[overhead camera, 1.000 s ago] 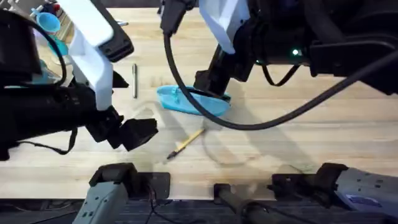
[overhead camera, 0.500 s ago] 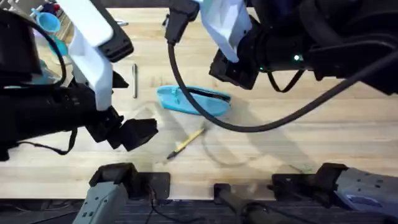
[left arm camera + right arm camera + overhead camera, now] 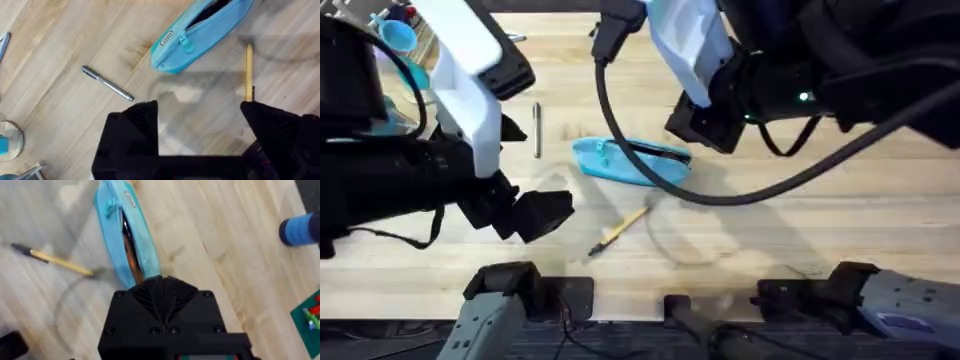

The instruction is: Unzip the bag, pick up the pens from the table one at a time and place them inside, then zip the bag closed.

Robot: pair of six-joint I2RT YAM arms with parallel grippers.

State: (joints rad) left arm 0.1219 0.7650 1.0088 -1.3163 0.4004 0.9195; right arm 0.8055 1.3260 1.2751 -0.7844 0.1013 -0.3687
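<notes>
blue bag (image 3: pixel 630 161) beside right end effector (image 3: pixel 705 125), seemingly apart

One bag (image 3: pixel 630 162), two pens — silver (image 3: pixel 536 130), tan (image 3: pixel 618 231)

Light blue bag (image 3: pixel 630 161) mid-counter (image 3: pixel 840 220), silver pen (image 3: pixel 536 130) to its left, tan pen (image 3: pixel 618 231) nearer the bases, right arm's gripper (image 3: pixel 705 125) above bag's right end

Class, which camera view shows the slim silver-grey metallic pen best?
The left wrist view: the slim silver-grey metallic pen lies whole and unobstructed on the wooden table. Overhead it shows as a thin sliver beside the left arm.
</notes>
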